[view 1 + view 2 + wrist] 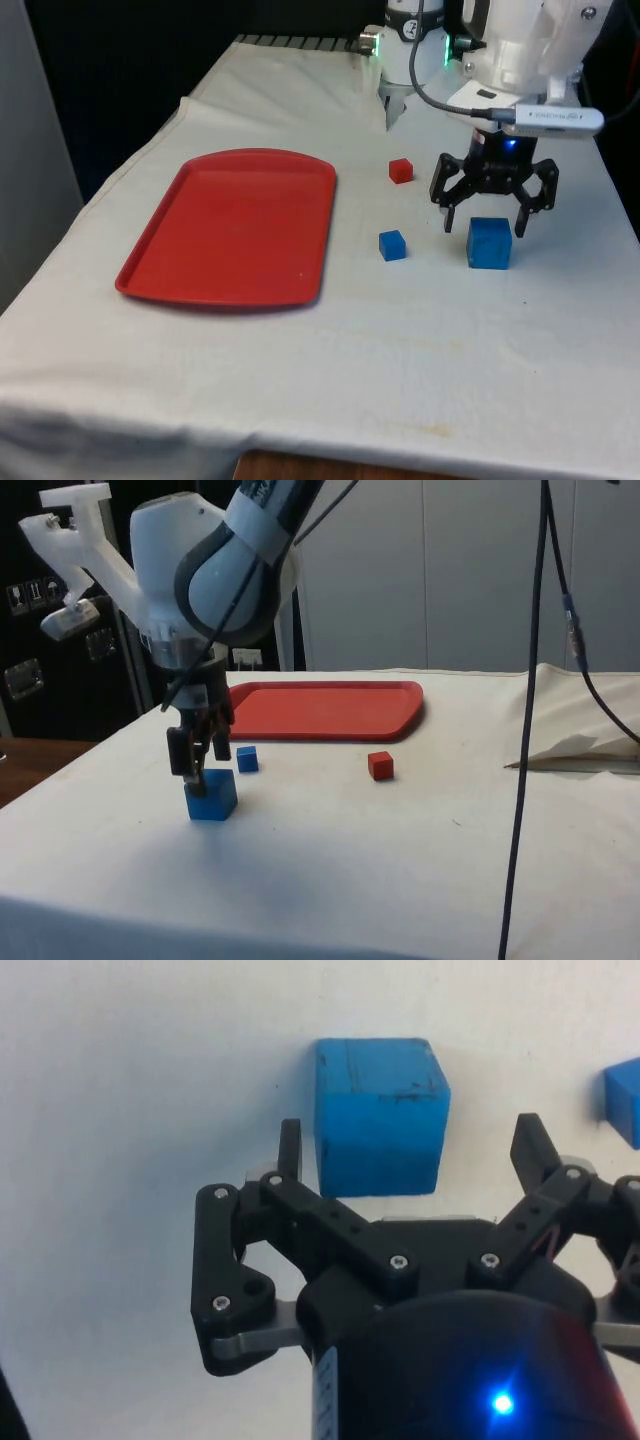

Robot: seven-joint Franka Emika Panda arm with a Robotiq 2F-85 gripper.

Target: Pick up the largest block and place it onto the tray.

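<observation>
Red tray (232, 225) lying flat on the white cloth (380, 340) at the front view's left, nothing on it. In the side view (325, 708) seen at the far side of the table, behind the blocks.

Small blue block (392, 245) resting on the cloth to the right of the tray, apart from its edge; in the side view (247, 759) between tray and gripper. Small red block (401, 171) standing farther back toward the robot, apart from the blue one and from the tray; seen alone on the cloth in the side view (380, 766).

Large blue block (489, 243) sitting on the cloth at the front view's right, clearly the largest of the three, well apart from the tray. Flat on one face, upright, not lifted.

Gripper (492, 218) positioned directly above and slightly behind the large blue block, fingers spread wide, wider than the block. In the wrist view (405, 1155) fingertips (289, 1150) seen to either side of the block (380, 1115), a gap visible on each side, no contact. In the side view (203, 770) finger ends level with the block's top (211, 795); touching or not, cannot tell from that angle. Nothing held.
</observation>
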